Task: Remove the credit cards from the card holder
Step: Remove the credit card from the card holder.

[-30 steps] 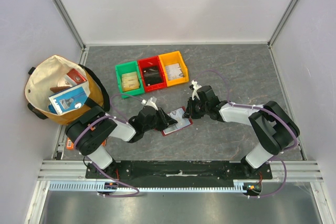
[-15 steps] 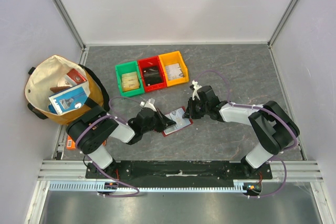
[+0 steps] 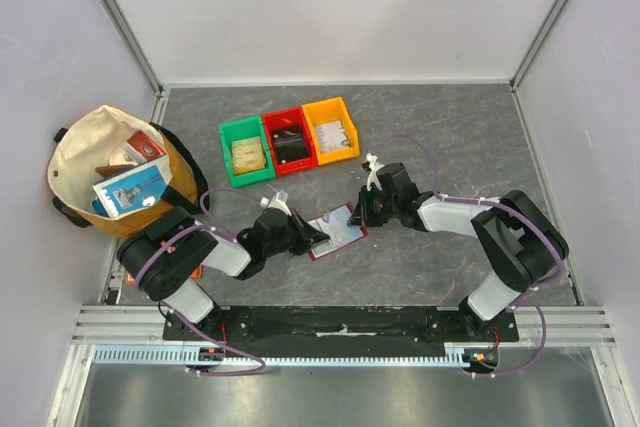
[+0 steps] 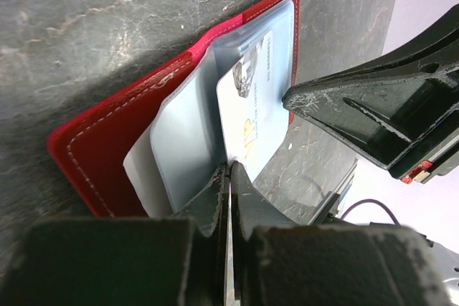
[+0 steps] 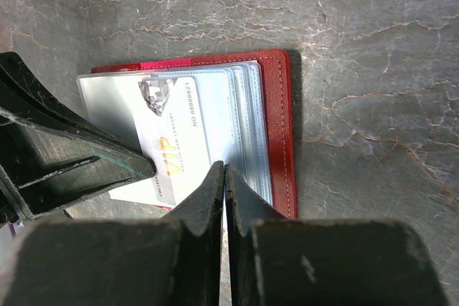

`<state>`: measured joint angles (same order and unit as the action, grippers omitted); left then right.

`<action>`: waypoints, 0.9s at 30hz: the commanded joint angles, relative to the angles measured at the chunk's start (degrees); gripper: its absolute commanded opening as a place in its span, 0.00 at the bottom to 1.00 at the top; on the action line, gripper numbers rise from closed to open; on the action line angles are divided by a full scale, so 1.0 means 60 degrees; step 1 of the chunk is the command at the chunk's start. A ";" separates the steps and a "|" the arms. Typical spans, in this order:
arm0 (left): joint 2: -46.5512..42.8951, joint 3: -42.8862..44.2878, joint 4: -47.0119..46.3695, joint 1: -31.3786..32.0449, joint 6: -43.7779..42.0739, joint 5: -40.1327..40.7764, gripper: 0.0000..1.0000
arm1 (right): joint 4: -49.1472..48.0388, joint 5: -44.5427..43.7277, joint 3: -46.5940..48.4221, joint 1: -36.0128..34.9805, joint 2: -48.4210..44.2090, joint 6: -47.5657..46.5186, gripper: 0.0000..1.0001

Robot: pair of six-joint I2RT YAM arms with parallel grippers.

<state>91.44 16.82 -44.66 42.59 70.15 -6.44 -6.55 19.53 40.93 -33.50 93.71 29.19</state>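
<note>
Top external: small thin dark-red book-like card holder (image 3: pixel 341 231) lies open on grey stone-patterned bench (image 3: pixel 450 147), mid-width, nearer near edge than far. Left gripper (image 3: pixel 316 238) at its left side, fingers pressed together, pinching corner of white VIP-printed plastic card (image 4: pixel 252 116) angled out of pale clear plastic sleeves (image 4: pixel 179 152). Right gripper (image 3: pixel 357 215) at right side, fingers closed tight at sleeve edge; anything nipped, cannot tell. Farther back: green bin (image 3: pixel 245 152), red bin (image 3: pixel 290 139), yellow bin (image 3: pixel 332 130) in row. Cream canvas bag (image 3: pixel 85 142) at left edge.
</note>
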 commanded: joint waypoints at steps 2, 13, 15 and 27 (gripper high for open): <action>-0.0386 -0.0327 0.0530 -0.0125 0.0072 0.0252 0.04 | 0.1062 -0.0706 -0.0361 0.0090 0.0524 -0.0280 0.07; 0.0126 -0.0079 0.0091 -0.0184 0.0071 0.0443 0.36 | 0.1018 -0.0516 -0.0361 0.0089 0.0451 -0.0309 0.07; 0.0287 -0.0020 -0.0041 -0.0198 0.0144 0.0458 0.36 | 0.0989 -0.0472 -0.0361 0.0089 0.0480 -0.0309 0.07; 0.0055 -0.0752 -0.0555 -0.0257 0.0452 0.0590 0.02 | 0.0988 -0.0589 -0.0391 0.0075 0.0378 -0.0309 0.06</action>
<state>93.56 15.07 -50.33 41.60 72.27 -5.87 -6.72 20.27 40.91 -33.15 93.82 29.15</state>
